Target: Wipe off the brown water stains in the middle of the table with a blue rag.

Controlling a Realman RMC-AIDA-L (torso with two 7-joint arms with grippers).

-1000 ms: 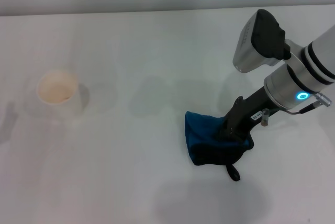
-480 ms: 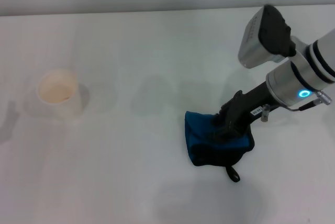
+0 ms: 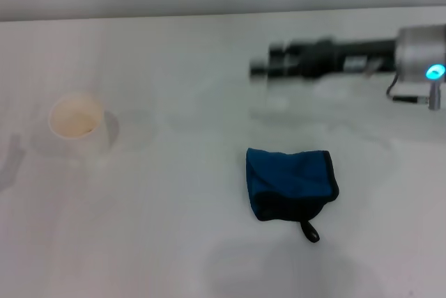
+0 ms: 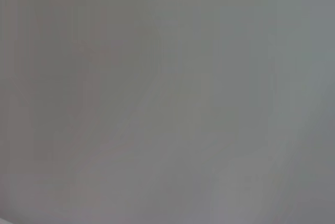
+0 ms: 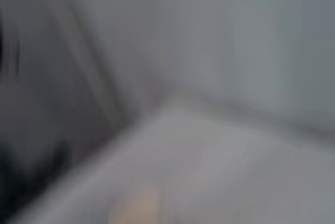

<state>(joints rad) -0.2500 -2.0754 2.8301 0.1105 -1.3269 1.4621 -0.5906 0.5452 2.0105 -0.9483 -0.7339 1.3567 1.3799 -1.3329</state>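
The blue rag (image 3: 293,183) lies crumpled on the white table (image 3: 160,242), right of the middle, with its black loop tab toward the front edge. Nothing holds or touches it. My right gripper (image 3: 261,69) is in the air beyond the rag, blurred by motion, at the end of an arm stretched level from the right. No brown water stains can be made out on the tabletop in any view. The left gripper is out of view, and the left wrist view shows only a plain grey surface.
A white cup (image 3: 75,122) with a beige inside stands at the left of the table. The table's far edge meets a grey wall at the top of the head view.
My right gripper has let go of the blue rag and swung up and back, away from it. The rag stays where it was, now uncovered.
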